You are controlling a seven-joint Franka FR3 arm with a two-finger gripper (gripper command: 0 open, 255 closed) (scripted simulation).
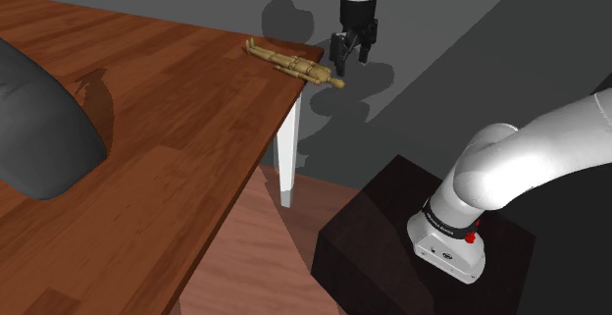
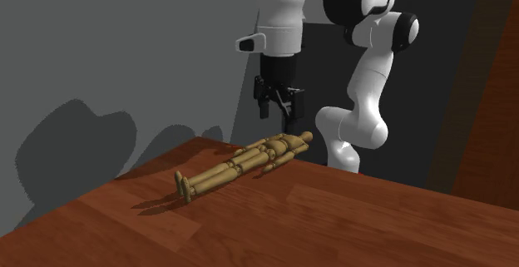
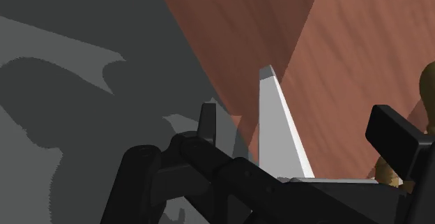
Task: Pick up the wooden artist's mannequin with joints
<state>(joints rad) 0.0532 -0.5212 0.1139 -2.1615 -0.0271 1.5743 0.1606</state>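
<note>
Arm extends forward; gripper [image 2: 279,114] points straight down, fingers spread, clear of the mannequin [image 2: 241,164] lying near the table [image 1: 177,117] corner.

Brown wooden table [image 1: 196,97], white table leg [image 1: 285,156], dark grey rounded lump [image 1: 39,131], grey wall [image 2: 100,41]

The mannequin [image 2: 245,161] was a tan, jointed wooden figure that lay flat and at full length on the brown table [image 1: 177,127], arms close beside the trunk, legs straight and together, head at the table's corner, feet toward the shoulder view's left.
</note>
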